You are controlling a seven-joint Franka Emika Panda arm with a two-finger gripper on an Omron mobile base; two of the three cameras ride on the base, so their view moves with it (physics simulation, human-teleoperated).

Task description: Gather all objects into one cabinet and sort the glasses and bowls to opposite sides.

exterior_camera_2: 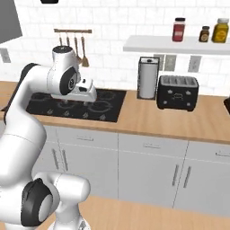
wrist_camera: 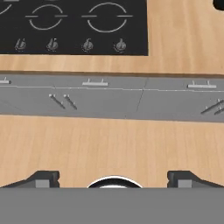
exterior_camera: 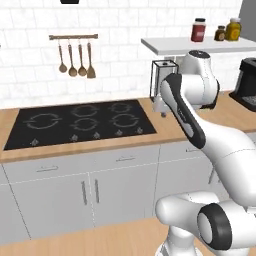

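Your jaws point(wrist_camera: 113, 178) stood wide apart and empty, both tips at the bottom of the hand view, pointed down over the floor in front of the drawers. Beyond the jaws lay the black cooktop point(wrist_camera: 74, 26) with its knobs; below them, the grey drawer fronts point(wrist_camera: 109, 98) and the floor. No cup, mug, tumbler or bowl could be seen from here; their place could not be told. Well off to the side stood a paper-towel holder point(exterior_camera_2: 148, 77) and a black toaster point(exterior_camera_2: 178, 92). Risk, as judged: if you swung the raised arm blindly, it could strike the shelf point(exterior_camera_2: 177, 44) of jars.
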